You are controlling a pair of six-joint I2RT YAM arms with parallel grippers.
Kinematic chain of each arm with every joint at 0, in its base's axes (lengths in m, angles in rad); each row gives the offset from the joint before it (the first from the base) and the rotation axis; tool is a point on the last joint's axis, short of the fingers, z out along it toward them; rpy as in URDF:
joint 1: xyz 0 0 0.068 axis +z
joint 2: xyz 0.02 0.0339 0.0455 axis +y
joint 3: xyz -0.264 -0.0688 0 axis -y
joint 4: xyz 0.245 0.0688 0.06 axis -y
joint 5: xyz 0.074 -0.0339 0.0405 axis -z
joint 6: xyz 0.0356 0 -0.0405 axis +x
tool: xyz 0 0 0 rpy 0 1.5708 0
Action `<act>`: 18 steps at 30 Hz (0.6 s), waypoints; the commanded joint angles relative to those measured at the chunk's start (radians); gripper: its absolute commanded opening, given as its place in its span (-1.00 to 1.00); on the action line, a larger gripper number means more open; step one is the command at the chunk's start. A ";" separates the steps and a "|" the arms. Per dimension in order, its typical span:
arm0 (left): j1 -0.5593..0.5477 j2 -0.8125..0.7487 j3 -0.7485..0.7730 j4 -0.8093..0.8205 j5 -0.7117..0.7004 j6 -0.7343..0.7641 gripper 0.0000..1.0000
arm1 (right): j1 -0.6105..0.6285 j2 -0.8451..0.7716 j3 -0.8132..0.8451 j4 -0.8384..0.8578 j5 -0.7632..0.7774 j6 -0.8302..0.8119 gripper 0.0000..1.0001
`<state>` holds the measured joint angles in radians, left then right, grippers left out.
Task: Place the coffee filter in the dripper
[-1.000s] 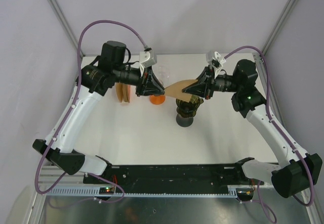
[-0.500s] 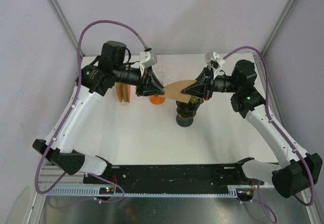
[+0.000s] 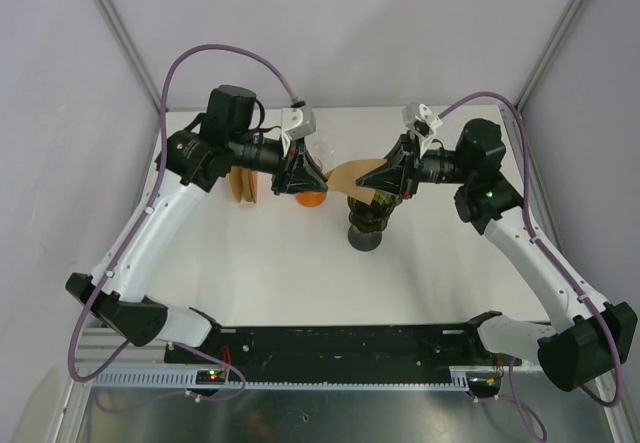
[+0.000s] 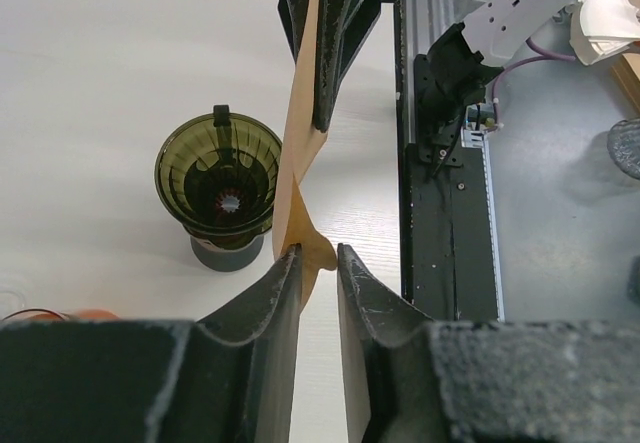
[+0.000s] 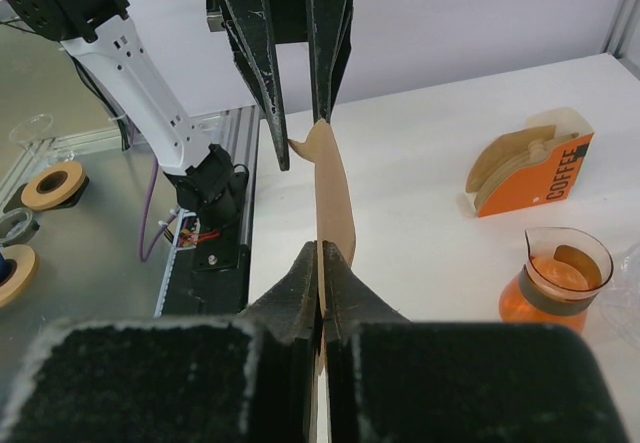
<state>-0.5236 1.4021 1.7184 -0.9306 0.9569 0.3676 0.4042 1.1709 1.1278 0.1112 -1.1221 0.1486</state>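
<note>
The brown paper coffee filter (image 3: 348,175) hangs in the air between my two grippers, just above the dark green dripper (image 3: 366,221). My right gripper (image 5: 322,253) is shut on one edge of the filter (image 5: 332,193). My left gripper (image 4: 318,253) is open a little, with the filter's far tab (image 4: 312,243) between its jaws and lying against the left finger. The dripper (image 4: 225,178) stands upright and empty on the white table, below and beside the filter.
An orange filter box (image 5: 530,173) marked COFFEE stands on the table to the left of the grippers (image 3: 243,183). A glass carafe with orange liquid (image 5: 555,278) stands under my left gripper (image 3: 311,198). The black rail (image 4: 450,163) runs along the table's near edge.
My left arm has shifted slightly to the right and its cable has moved with it. The filter and my right gripper have stayed almost in place.
</note>
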 commanded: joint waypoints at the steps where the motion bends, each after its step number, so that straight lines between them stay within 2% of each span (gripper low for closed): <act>1: -0.011 -0.011 0.011 0.009 -0.022 0.021 -0.47 | 0.011 -0.019 0.025 0.027 -0.002 -0.012 -1.00; 10: -0.012 -0.010 0.036 0.011 -0.105 0.035 -0.34 | 0.015 -0.022 0.026 0.018 -0.019 -0.024 -1.00; 18: -0.015 0.002 0.039 0.011 -0.060 0.039 -0.28 | 0.023 -0.016 0.024 0.036 -0.030 -0.017 -1.00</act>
<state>-0.5301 1.4025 1.7187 -0.9306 0.8677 0.3790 0.4179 1.1713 1.1278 0.1101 -1.1336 0.1368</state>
